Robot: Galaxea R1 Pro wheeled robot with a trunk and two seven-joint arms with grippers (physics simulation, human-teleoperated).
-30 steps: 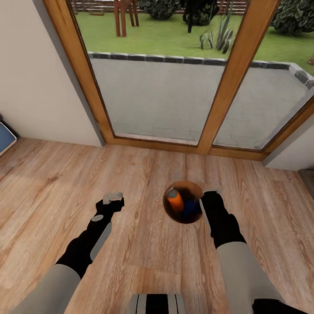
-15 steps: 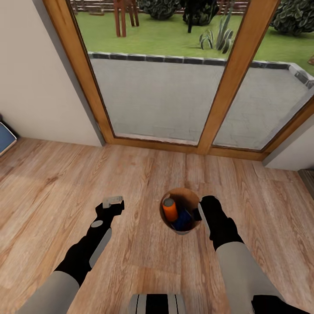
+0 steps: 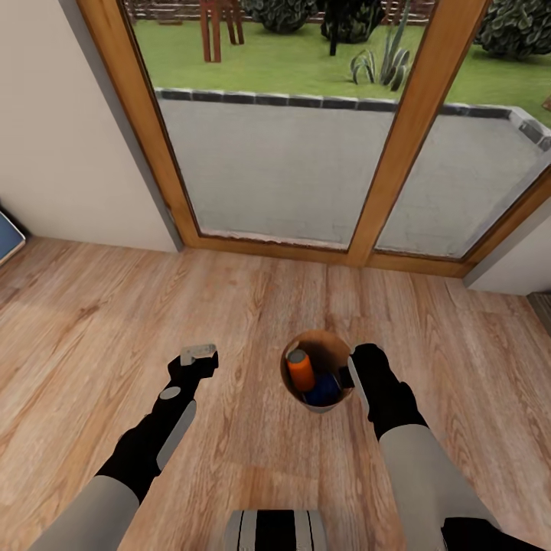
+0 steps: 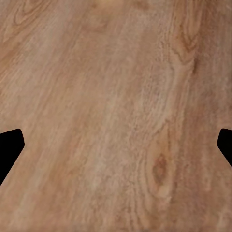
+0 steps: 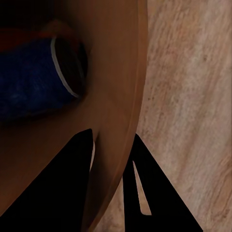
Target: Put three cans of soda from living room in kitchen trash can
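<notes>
The trash can [image 3: 330, 406], pale grey outside and orange-brown inside, hangs just above the plank floor in front of the glass doors. My right gripper [image 3: 351, 374] is shut on its right rim, one finger inside the wall [image 5: 117, 96] and one outside. Inside the bin an orange soda can [image 3: 300, 370] leans upright and the dark blue can [image 3: 325, 389] lies beside it, its pale top [image 5: 64, 65] close to my right gripper [image 5: 110, 188]. A second orange can is hidden. My left gripper [image 3: 197, 353] hangs open over bare floor, fingers far apart [image 4: 116, 145].
Wood-framed glass doors [image 3: 405, 130] stand ahead, with a patio and lawn beyond. White wall [image 3: 69, 138] runs along the left and a wall corner [image 3: 513, 268] stands at the right. A blue-grey object's edge [image 3: 8, 239] shows at the far left.
The bin, held by my right gripper, has risen and come slightly nearer, so its grey outer wall now shows. The view has shifted a little. The left arm has barely moved.
</notes>
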